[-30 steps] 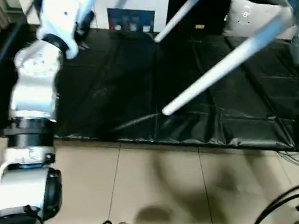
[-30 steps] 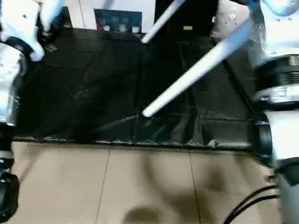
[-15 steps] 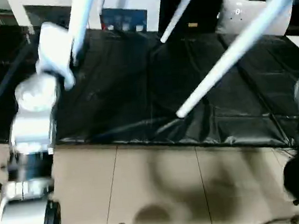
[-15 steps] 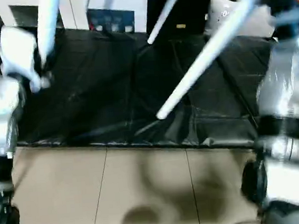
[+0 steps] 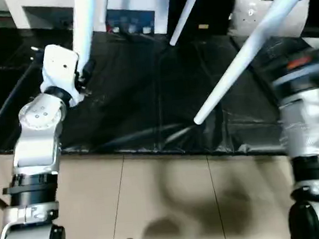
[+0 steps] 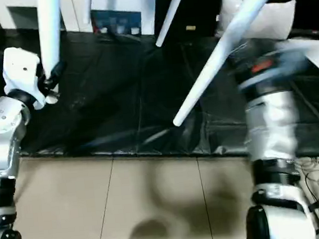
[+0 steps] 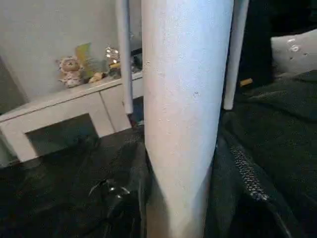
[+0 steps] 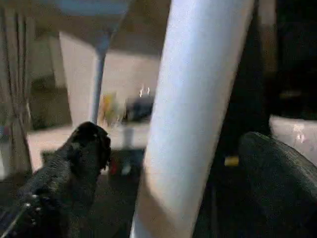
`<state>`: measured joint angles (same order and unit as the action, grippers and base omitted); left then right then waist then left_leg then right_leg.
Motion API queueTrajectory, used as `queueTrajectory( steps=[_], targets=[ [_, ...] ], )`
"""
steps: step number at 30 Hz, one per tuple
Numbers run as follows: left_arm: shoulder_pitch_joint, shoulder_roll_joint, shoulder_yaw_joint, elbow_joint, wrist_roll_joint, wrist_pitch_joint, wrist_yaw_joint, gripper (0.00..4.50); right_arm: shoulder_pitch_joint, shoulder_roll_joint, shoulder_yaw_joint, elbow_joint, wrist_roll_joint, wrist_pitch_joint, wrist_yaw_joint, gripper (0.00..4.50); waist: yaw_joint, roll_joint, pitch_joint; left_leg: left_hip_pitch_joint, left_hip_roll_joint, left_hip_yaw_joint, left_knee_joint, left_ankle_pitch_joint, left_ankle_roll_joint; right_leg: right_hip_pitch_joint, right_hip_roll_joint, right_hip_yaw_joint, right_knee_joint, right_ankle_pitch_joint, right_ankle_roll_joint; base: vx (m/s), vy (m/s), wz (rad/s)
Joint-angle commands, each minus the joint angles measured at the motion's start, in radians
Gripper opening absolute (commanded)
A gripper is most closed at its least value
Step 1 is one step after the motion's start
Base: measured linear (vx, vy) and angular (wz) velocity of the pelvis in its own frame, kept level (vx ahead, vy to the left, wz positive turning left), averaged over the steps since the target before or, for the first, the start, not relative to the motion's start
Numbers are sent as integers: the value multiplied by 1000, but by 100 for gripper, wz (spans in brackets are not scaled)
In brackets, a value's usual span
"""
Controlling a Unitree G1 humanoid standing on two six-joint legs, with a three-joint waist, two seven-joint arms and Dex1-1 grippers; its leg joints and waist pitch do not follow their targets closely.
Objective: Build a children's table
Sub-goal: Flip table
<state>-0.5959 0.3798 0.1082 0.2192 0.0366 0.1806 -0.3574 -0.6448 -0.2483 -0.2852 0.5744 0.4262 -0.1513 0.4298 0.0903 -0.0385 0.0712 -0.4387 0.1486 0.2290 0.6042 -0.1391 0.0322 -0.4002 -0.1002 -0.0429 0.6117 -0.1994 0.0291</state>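
table top cut off above — four legs (image 5: 231,70) dangle.

a black mat (image 5: 146,98) covers tan floor tiles (image 5: 167,198) before a white cabinet (image 7: 64,111).

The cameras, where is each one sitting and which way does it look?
Left eye and right eye: on the head, looking down at the black mat and floor, over both silver forearms.
Left wrist: on the left arm, looking along the left gripper closed around a white table leg.
Right wrist: on the right arm, looking between the open black fingers at another leg.
Both wrist views share the white cabinet behind.
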Motion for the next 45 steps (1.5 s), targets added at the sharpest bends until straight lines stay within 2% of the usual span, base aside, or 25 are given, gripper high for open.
queueTrajectory(
  steps=[1,8,14,22,23,24,25,26,27,28,29,30,31,32,33,34,35,36,37,38,39,40,42,44,45],
  targets=[
    [11,-12,-47,12,-3,-18,-33,149,-27,-12,17,35,-41,31,-25,450,-13,15,-77,89,83,-75,-104,-701,-217,-27,-59,22,-84,-416,-122,0,0,0],
    [50,-24,-67,76,2,-71,-44,149,-50,0,81,98,-75,93,9,450,-12,15,-74,98,81,-75,-96,-728,-204,-36,-66,28,-96,-455,-116,0,0,0],
    [79,-19,-72,129,8,-82,-45,149,-18,21,105,16,-46,131,77,450,-8,20,-71,102,83,-77,-100,-768,-211,-41,-63,25,-99,-483,-109,0,0,0],
    [26,-9,-63,363,15,-195,-45,149,-1,45,123,19,-76,122,74,450,-11,20,-65,104,80,-67,-119,-866,-242,-44,-44,1,-97,-543,-100,0,0,0],
    [15,-7,-62,391,16,-207,-45,149,3,48,123,15,-77,124,73,450,-11,23,-64,92,80,-54,-140,-882,-250,-34,-30,-12,-84,-529,-108,0,0,0],
    [3,-5,-58,421,17,-224,-42,184,9,52,124,8,-78,126,71,450,-8,29,-66,69,81,-32,-181,-898,-268,-13,-9,-31,-46,-478,-126,0,0,0],
    [-7,-1,-55,448,15,-238,-41,184,17,54,126,0,-82,126,67,450,-6,20,-67,49,82,-15,-211,-894,-269,8,5,-41,-11,-435,-136,0,0,0],
    [-15,2,-52,471,14,-251,-40,219,24,55,128,-6,-84,126,64,450,23,9,-80,42,69,35,-243,-790,-291,24,6,-39,55,-320,-167,0,0,0],
    [-29,8,-46,518,8,-278,-40,222,41,57,129,-20,-94,119,51,450,10,-48,-83,146,50,6,-62,-611,-242,-81,-110,21,-115,-527,-148,-29,-76,26],
    [-31,10,-45,525,7,-283,-41,227,44,57,129,-23,-96,117,48,450,26,-52,-75,184,55,-32,64,-481,-160,-115,-201,68,-199,-665,-125,0,0,0],
    [-30,16,-36,545,-2,-302,-47,235,65,57,122,-41,-95,105,43,450,11,-32,-48,62,28,-142,77,-170,-82,12,-223,79,-158,-704,-126,0,0,0],
    [-29,19,-31,559,-8,-320,-51,248,79,59,117,-54,-93,98,45,450,1,2,-50,42,54,-154,-21,-211,-150,53,-126,-28,-126,-702,-112,38,85,-38],
    [-22,20,-25,555,-15,-325,-54,260,90,58,113,-67,-89,96,48,450,0,42,-47,92,88,-154,-73,-564,-210,-2,-45,-47,-104,-633,-71,-13,51,-9],
    [5,24,-4,535,-41,-344,-63,268,133,58,101,-117,-77,87,56,450,-30,58,-62,76,109,-176,-148,-979,-277,28,-2,-63,-6,-280,-95,-53,60,-11],
    [25,23,13,515,-63,-354,-71,273,160,58,95,-150,-71,84,59,450,-1,71,-66,57,105,-135,-184,-1030,-261,44,12,-76,60,-35,-149,-50,14,6],
    [49,23,24,490,-73,-365,-69,281,184,57,89,-178,-64,81,62,450,0,86,-64,63,98,-125,-193,-1016,-262,36,9,-76,62,-13,-159,0,0,0],
    [74,22,39,460,-89,-373,-70,281,206,53,77,-203,-57,75,62,450,-15,43,-69,77,92,-125,-177,-934,-245,41,-24,-41,22,-112,-155,0,0,0],
    [74,22,39,460,-89,-373,-70,305,206,53,77,-203,-57,75,62,450,-13,18,-77,83,72,-120,-121,-793,-234,29,-82,-6,-54,-330,-148,0,0,0],
    [104,24,51,434,-102,-389,-69,313,236,51,66,-237,-48,69,61,450,-10,3,-73,82,62,-110,-94,-706,-198,13,-100,2,-83,-448,-136,0,0,0],
    [166,23,89,380,-131,-428,-57,316,298,45,40,-302,-49,37,42,450,9,23,-68,89,64,-107,-67,-563,-128,12,-139,20,-124,-577,-125,0,0,0],
    [171,22,92,375,-133,-431,-56,322,303,44,38,-308,-49,34,40,450,14,22,-63,64,82,-112,-81,-460,-92,33,-138,18,-127,-580,-117,16,-62,-6],
    [209,20,116,339,-150,-456,-43,332,344,44,27,-351,-47,24,33,450,13,36,-59,62,85,-112,-92,-459,-98,33,-121,9,-121,-575,-115,16,-62,-6],
    [276,12,154,263,-186,-482,-32,344,416,42,13,-429,-50,12,29,450,3,42,-62,68,96,-107,-116,-542,-143,29,-82,-2,-98,-444,-127,0,0,0],
    [383,-33,198,80,-295,-455,-50,344,515,39,9,-542,-29,41,47,450,4,51,-62,68,95,-104,-120,-580,-149,30,-81,3,-96,-401,-148,26,-19,-6],
    [439,-54,198,-18,-349,-416,-71,344,560,35,13,-593,-15,69,58,450,3,47,-62,67,98,-103,-120,-577,-147,32,-80,5,-94,-382,-157,53,-14,-8]
  ],
)
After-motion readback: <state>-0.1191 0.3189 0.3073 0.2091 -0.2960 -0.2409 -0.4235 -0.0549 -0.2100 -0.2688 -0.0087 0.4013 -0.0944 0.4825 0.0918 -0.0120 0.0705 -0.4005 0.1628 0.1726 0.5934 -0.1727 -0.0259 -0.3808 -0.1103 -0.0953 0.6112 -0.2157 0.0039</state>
